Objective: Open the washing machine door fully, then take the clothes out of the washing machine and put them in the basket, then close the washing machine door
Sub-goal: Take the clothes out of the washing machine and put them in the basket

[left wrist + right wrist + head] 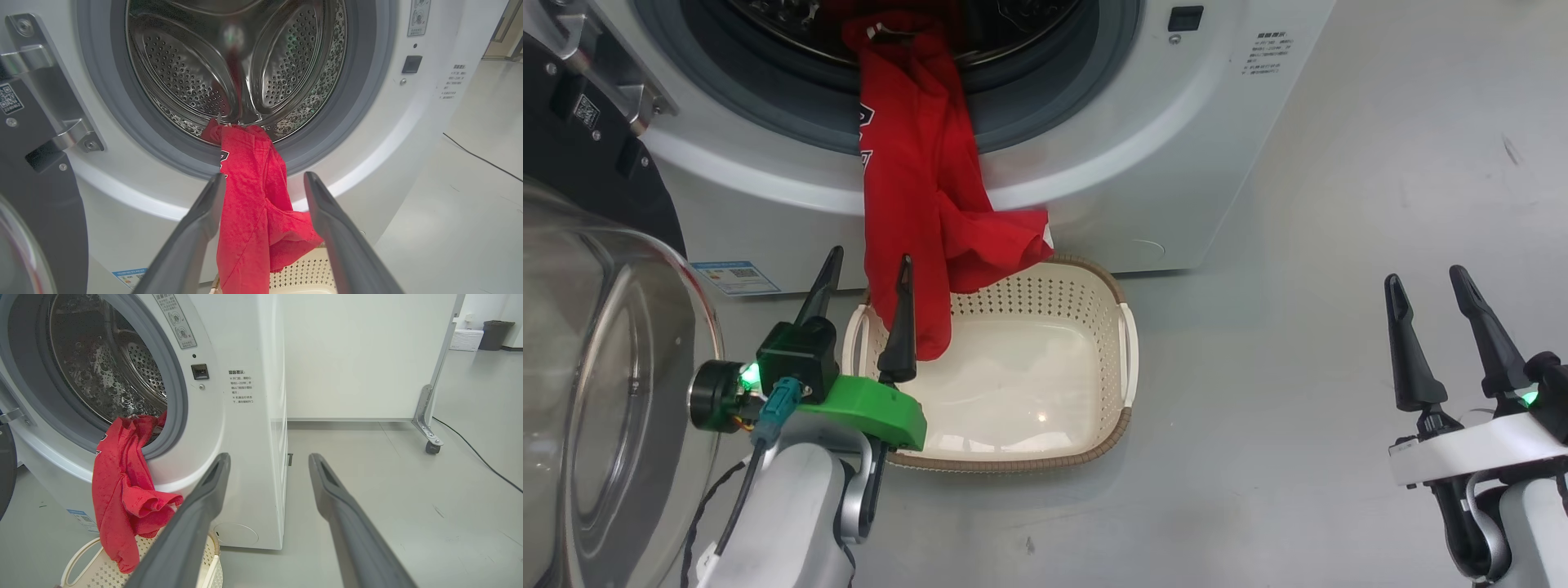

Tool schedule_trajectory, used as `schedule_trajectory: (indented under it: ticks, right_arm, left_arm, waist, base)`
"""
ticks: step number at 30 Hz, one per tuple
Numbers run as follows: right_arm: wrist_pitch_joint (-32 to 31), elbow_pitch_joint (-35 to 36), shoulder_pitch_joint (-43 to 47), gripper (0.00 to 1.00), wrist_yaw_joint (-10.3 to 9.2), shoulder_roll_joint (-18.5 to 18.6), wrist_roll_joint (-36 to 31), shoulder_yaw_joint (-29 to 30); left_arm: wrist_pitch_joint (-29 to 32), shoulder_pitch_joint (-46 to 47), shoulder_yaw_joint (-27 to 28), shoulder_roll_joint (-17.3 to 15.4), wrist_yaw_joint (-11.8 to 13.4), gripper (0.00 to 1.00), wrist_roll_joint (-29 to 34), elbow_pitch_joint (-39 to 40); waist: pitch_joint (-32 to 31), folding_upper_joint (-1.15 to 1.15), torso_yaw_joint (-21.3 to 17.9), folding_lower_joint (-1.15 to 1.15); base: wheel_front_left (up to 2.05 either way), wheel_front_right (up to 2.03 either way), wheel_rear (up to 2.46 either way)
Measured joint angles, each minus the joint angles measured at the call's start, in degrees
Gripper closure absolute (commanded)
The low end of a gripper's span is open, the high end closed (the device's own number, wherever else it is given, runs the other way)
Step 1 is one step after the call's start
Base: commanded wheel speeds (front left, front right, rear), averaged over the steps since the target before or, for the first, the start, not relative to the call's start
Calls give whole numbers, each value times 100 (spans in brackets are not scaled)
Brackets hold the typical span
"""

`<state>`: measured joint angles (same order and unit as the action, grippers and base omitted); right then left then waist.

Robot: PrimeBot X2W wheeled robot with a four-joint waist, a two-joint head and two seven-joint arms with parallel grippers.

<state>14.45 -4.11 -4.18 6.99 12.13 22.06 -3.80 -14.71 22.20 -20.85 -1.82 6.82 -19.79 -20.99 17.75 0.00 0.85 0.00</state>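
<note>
The washing machine point(1135, 122) stands with its round opening bare. The washing machine door point(605, 367) is swung out to the left, its glass bowl facing me. The clothes point(915, 163), a red garment, hang from the steel drum point(196, 73) over the grey seal, and the lower end dangles into the cream basket point(1013, 464) on the floor in front. My left gripper point(869, 255) is open at the basket's left rim. Through its wrist camera the clothes point(249, 196) hang just beyond the spread fingers. My right gripper point(1425, 278) is open and empty, far to the right above the floor.
The open door and its hinge bracket point(61, 102) crowd the left side. In the right wrist view a white partition on castors point(367, 355) stands behind the machine. A black cable point(470, 445) runs across the grey floor and a dark bin point(494, 332) stands far back.
</note>
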Motion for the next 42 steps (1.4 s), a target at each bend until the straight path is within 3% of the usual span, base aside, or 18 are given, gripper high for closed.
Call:
schedule_trajectory:
  ticks: [12,42]
  right_arm:
    - [0,-4,258,0,0,-120,-75,-37]
    - [0,5,386,0,0,-186,-154,-182]
  left_arm:
    - [0,-720,67,-8,0,0,24,202]
    - [2,-1159,149,-11,0,0,71,485]
  waist:
    - [-260,0,92,0]
    - [-428,0,44,0]
  base:
    - [0,0,0]
    - [0,0,0]
